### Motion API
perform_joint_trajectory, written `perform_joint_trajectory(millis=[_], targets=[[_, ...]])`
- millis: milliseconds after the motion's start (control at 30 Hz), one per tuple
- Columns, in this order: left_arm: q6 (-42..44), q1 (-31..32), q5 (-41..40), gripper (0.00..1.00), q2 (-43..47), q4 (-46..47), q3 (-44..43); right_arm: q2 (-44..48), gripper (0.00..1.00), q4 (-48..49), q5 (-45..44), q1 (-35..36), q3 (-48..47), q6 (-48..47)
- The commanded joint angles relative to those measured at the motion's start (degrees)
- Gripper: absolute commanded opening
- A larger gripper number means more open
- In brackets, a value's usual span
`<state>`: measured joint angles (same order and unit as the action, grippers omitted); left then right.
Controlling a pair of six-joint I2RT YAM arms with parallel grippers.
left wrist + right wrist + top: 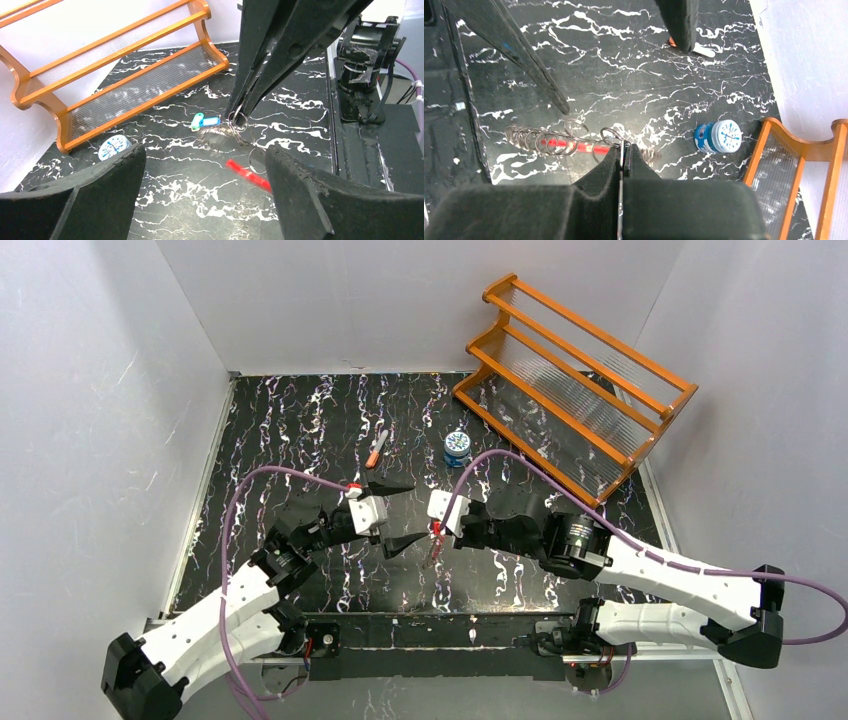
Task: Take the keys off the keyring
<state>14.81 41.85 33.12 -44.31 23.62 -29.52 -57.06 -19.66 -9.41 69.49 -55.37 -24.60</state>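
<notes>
My right gripper is shut on a small silver ring of the keyring, a chain of silvery wire loops with a red section; its closed tips pinch the ring high above the table. In the left wrist view the ring hangs at those tips, with a blurred silvery bunch and small blue and green tags beside it and the red section below. I cannot make out single keys. My left gripper is wide open and empty, its jaws facing the keyring from the left.
A small round blue tin stands behind the grippers, also seen in the right wrist view. An orange rack fills the back right. An orange-handled tool lies at the back centre. White walls enclose the marbled black table.
</notes>
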Motion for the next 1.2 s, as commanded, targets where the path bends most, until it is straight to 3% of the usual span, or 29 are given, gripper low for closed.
perform_joint_trajectory(millis=[0, 167, 433, 633, 933, 1167], targets=[[-3.9, 0.0, -2.6, 0.88, -0.7, 1.8, -0.3, -0.7, 0.01, -2.6, -1.8, 0.1, -3.5, -3.9], [-11.3, 0.1, 0.3, 0.92, -5.7, 8.5, -0.3, -1.3, 0.01, -2.3, -3.1, 0.1, -4.4, -4.8], [-17.0, 0.2, -4.1, 0.72, -8.6, 10.4, 0.3, -1.6, 0.01, -0.7, -2.9, 0.1, -5.0, -4.5], [-23.2, 1.1, -7.2, 0.75, -9.0, 10.5, 1.2, -2.1, 0.01, 1.7, -5.2, 0.1, -4.4, -2.0], [-18.2, 1.3, -10.0, 0.53, -9.6, 6.1, 0.9, -1.2, 0.01, 3.4, -4.1, 0.1, -3.6, 0.1], [-15.2, 1.3, -6.6, 0.54, -10.1, 5.9, -0.8, -1.5, 0.01, 2.9, -3.6, 0.1, -3.2, 0.8]])
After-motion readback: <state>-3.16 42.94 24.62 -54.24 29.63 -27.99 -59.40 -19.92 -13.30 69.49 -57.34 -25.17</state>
